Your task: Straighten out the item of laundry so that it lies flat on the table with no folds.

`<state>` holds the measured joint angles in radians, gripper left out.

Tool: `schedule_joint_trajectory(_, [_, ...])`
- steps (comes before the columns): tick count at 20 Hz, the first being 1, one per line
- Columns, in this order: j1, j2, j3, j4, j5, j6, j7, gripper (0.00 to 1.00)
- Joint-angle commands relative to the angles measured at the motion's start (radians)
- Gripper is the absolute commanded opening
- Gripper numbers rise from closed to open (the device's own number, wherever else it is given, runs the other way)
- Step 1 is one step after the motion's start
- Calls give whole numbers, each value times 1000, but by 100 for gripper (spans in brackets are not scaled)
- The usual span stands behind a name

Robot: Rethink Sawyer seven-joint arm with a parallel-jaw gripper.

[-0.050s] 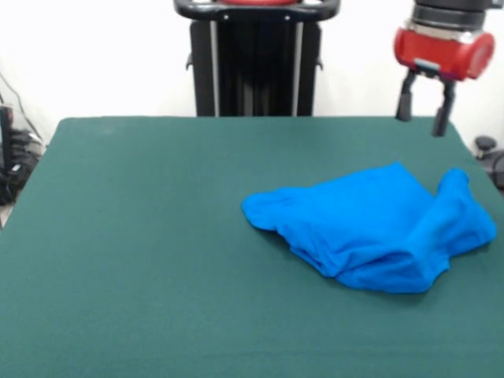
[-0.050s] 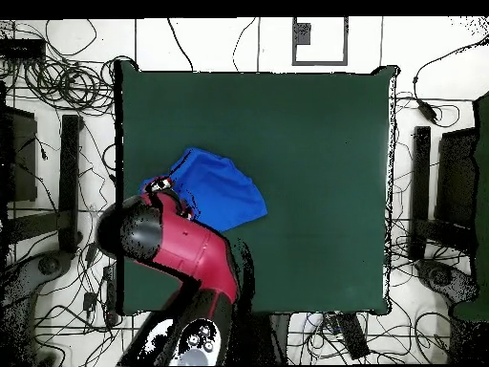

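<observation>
Hanging up high with its two fingers apart and holding nothing, the gripper (image 1: 424, 110) is right above the bunched-up blue T-shirt (image 1: 378, 228), which lies close to one side edge of the table (image 1: 142, 236).

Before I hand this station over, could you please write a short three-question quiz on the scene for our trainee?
1. True or false: the shirt lies flat with no folds.
2. In the front view, the tool is: A) gripping the shirt, B) above the table, clear of the shirt, C) resting on bare felt.
3. Fill in: in the front view the shirt sits toward the table's ____ side.

Key
1. False: it is bunched, with a raised fold at its right end.
2. B: the tool hangs open above the shirt's far right end, holding nothing.
3. Right; the left half is bare felt.
</observation>
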<state>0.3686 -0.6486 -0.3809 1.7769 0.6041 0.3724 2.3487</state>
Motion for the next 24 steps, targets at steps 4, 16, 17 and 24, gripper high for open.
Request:
schedule_joint_trajectory(4, [-36, 44, 152, 108, -85, -97, 71, 100])
schedule_joint_trajectory(16, [-71, 122, 162, 49, -123, -54, 81, 100])
schedule_joint_trajectory(17, [-79, 123, 169, 50, -129, -56, 72, 100])
schedule_joint_trajectory(24, [-106, 155, 195, 35, -150, -89, 71, 100])
